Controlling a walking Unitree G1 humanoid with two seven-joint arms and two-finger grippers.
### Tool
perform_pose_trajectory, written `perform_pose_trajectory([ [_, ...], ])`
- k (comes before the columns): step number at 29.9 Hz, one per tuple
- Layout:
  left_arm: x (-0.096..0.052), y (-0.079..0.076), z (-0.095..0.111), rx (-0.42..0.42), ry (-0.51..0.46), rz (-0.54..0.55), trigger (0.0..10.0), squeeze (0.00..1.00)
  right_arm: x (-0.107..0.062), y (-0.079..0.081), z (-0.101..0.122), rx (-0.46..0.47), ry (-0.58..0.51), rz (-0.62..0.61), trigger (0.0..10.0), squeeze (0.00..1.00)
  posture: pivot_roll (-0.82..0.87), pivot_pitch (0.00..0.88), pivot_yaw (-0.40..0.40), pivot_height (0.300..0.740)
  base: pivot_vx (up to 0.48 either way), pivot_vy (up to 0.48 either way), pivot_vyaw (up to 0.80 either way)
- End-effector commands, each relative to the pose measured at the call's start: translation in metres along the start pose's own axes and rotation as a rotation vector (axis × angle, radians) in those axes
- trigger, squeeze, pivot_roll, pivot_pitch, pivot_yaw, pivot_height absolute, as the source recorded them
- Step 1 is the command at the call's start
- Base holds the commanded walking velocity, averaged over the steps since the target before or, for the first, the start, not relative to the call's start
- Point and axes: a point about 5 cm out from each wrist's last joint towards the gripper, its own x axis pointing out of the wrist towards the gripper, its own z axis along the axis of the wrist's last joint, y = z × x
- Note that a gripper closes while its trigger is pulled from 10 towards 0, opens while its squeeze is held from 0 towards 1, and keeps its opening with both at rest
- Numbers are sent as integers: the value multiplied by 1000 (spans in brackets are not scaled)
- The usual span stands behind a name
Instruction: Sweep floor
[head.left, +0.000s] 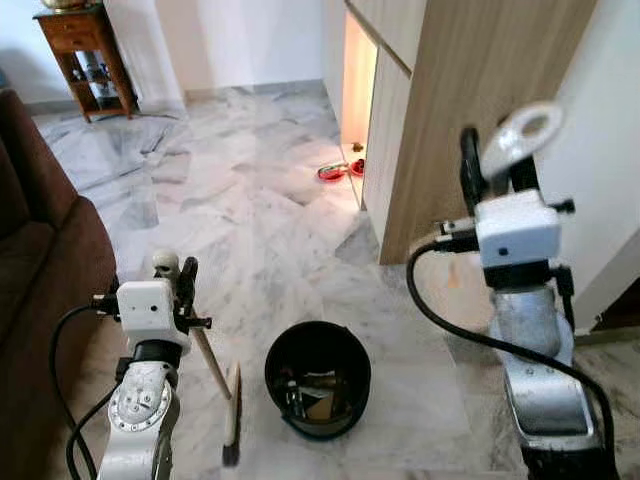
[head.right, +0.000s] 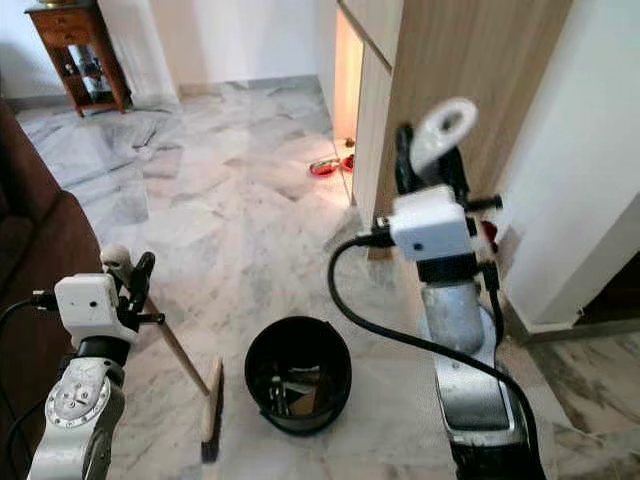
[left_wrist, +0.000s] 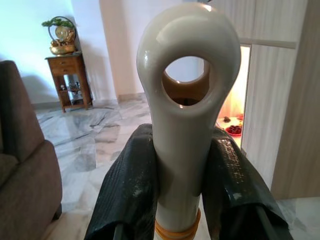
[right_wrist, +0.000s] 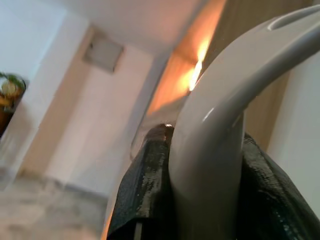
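The left gripper (head.left: 175, 270) is clamped tight on the pale looped top of the broom handle (left_wrist: 187, 100); the wooden shaft slants down from it to the broom head (head.left: 232, 412), which rests on the marble floor (head.left: 250, 220) just below and slightly inboard of that gripper. The right gripper (head.left: 495, 165), raised higher, is closed on the white looped handle of the dustpan (head.left: 525, 135). The black dustpan bucket (head.left: 318, 378), with scraps inside, sits on the floor between the two arms. The risk, I judge: a sideways stroke of the broom toward the bucket could knock it over and spill the debris, since the head lies near its rim.
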Motion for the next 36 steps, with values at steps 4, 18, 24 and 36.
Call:
perform_pose_trajectory([
  [4, 0, 13, 5, -7, -28, 39, 10000, 0, -11, -8, -28, 69, 102, -69, 10000, 0, 80, 11, 73, 740, 0, 0, 0],
  [18, -17, 28, -1, -44, 29, 87, 10000, 0, -18, -5, -78, 22, 218, -21, 10000, 0, 106, 38, 79, 740, 0, 0, 0],
  [24, -18, 26, -6, -57, 57, 69, 10000, 0, -18, 1, -80, 97, 230, -37, 10000, 0, 106, 42, 78, 740, 0, 0, 0],
  [36, -21, 25, -6, -60, 57, 64, 10000, 0, -17, 8, -85, 127, 226, 1, 10000, 0, 102, 20, 74, 740, 0, 0, 0],
])
